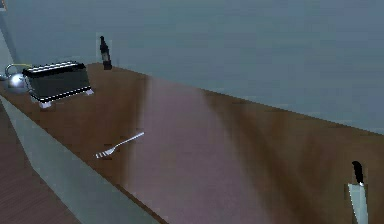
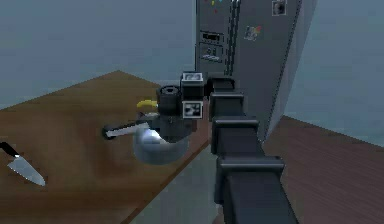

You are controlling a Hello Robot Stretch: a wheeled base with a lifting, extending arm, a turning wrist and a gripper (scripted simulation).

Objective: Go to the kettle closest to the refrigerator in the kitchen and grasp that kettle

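Forward view
1. Small silvery rounded thing (image 1: 14, 76): 9 o'clock, at the picture's edge, just beside the toaster; too small to name
2. Toaster (image 1: 56, 80): 10 o'clock, metal-sided, standing on the wooden counter (image 1: 220, 140)
3. Dark bottle (image 1: 105, 52): 11 o'clock, upright at the counter's far edge, near the toaster
4. Fork (image 1: 120, 147): 8 o'clock, lying flat, well apart from the toaster
5. Knife (image 1: 357, 190): 4 o'clock, dark handle uppermost, pale blade cut by the bottom edge

Arm side view
6. Knife (image 2: 20, 163): 8 o'clock, lying on the counter, dark handle, pale blade
7. Kettle (image 2: 156, 145): just left of centre, silver and rounded, standing on the counter by the end nearest the refrigerator
8. Gripper (image 2: 150, 118): at the kettle's upper part; contact cannot be told, nor whether it holds anything
9. Arm (image 2: 240, 160): dark square bar rising from 6 o'clock toward centre, two white marked squares (image 2: 192, 97) at its far end
10. Refrigerator (image 2: 255, 50): 1 o'clock, tall and grey, past the counter's end, near the kettle
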